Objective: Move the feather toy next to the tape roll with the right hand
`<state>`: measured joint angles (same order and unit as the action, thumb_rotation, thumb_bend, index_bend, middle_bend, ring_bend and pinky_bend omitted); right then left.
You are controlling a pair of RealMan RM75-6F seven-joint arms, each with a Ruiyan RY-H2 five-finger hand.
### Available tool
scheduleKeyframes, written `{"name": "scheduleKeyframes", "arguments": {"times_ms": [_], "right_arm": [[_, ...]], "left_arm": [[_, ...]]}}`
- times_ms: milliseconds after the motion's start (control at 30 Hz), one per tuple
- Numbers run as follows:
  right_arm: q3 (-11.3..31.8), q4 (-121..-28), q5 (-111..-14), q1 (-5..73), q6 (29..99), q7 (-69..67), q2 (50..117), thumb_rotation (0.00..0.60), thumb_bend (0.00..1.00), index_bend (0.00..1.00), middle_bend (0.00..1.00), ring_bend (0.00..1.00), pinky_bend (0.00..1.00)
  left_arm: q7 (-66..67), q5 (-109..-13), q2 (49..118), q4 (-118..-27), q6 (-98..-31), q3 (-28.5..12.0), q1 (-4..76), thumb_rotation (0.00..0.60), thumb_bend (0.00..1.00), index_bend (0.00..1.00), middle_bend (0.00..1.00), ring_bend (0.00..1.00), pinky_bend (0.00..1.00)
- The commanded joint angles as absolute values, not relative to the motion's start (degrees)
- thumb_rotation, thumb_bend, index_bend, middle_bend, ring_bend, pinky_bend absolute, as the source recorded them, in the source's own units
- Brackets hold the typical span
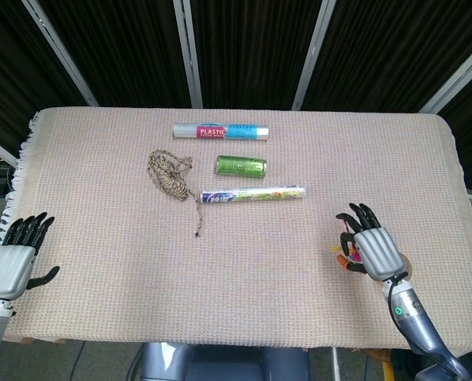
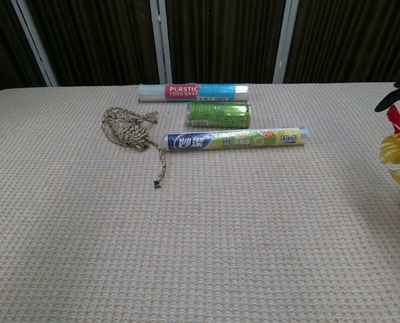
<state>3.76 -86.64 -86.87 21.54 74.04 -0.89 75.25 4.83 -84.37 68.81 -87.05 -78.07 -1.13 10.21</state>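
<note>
The feather toy [image 1: 343, 254], with red, yellow and orange plumes, pokes out from the left side of my right hand [image 1: 370, 250] near the table's front right. The hand holds it from above, with dark fingers pointing away from me. In the chest view the toy [image 2: 396, 153] shows at the right border, its yellow feathers hanging under black fingertips [image 2: 396, 94]. The tape roll is hidden under that hand in the head view. My left hand [image 1: 13, 266] hovers off the table's front left corner, fingers apart and holding nothing.
On the beige cloth lie a plastic wrap roll [image 1: 220, 131], a green can [image 1: 240, 166], a long film box [image 1: 252, 194] and a coil of rope [image 1: 170, 176]. The table's right edge [image 1: 462, 198] is close to my right hand.
</note>
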Motion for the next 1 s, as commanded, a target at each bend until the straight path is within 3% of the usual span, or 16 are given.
{"name": "scheduleKeyframes", "arguments": {"times_ms": [33,467,600,700,767,833,900,1000], "right_arm": [[4.05,-87.53,-87.13,20.48,75.87,-2.58,75.16,0.6,0.19,0.7,0.2,0.0,0.0],[4.77,-84.77,-84.9,18.77,76.27,-3.87,71.62,0.6,0.19,0.71,0.22,0.0,0.0],[4.79,-84.33,-84.88,17.95,77.19,-4.38,70.66,0.6,0.19,0.68,0.19,0.0,0.0],[4.46,-84.95,-85.07,17.07,78.04,-4.55,69.63,0.6,0.18,0.49,0.11,0.0,0.0],[3.87,-85.96,-85.25,16.1,78.78,-4.4,68.55,0.6,0.17,0.23,0.03,0.0,0.0],[3.24,-87.68,-85.76,14.97,79.95,-4.56,67.19,0.6,0.14,0.07,0.0,0.0,0.0],[2.66,-89.69,-86.29,13.6,81.61,-4.25,65.6,0.6,0.1,0.0,0.0,0.0,0.0],[1.99,-93.34,-86.68,11.41,84.33,-1.16,62.82,0.6,0.07,0.0,0.0,0.0,0.0]], "left_arm": [[4.35,-84.82,68.53,-87.12,-78.44,-0.96,10.08,0.6,0.24,0.0,0.0,0.0,0.0],[4.0,-86.48,68.02,-87.83,-80.46,-0.43,9.23,0.6,0.24,0.0,0.0,0.0,0.0],[4.37,-86.54,68.04,-88.23,-80.42,-0.37,9.21,0.6,0.24,0.0,0.0,0.0,0.0],[4.47,-86.55,68.02,-88.44,-80.29,-0.33,9.24,0.6,0.24,0.0,0.0,0.0,0.0],[4.35,-86.63,67.97,-88.54,-80.22,-0.29,9.27,0.6,0.24,0.0,0.0,0.0,0.0],[4.13,-86.74,67.85,-88.57,-80.24,-0.28,9.29,0.6,0.24,0.0,0.0,0.0,0.0],[3.84,-86.88,67.71,-88.55,-80.37,-0.29,9.27,0.6,0.24,0.0,0.0,0.0,0.0],[3.18,-87.16,67.41,-88.54,-80.75,-0.29,9.14,0.6,0.24,0.0,0.0,0.0,0.0]]}}
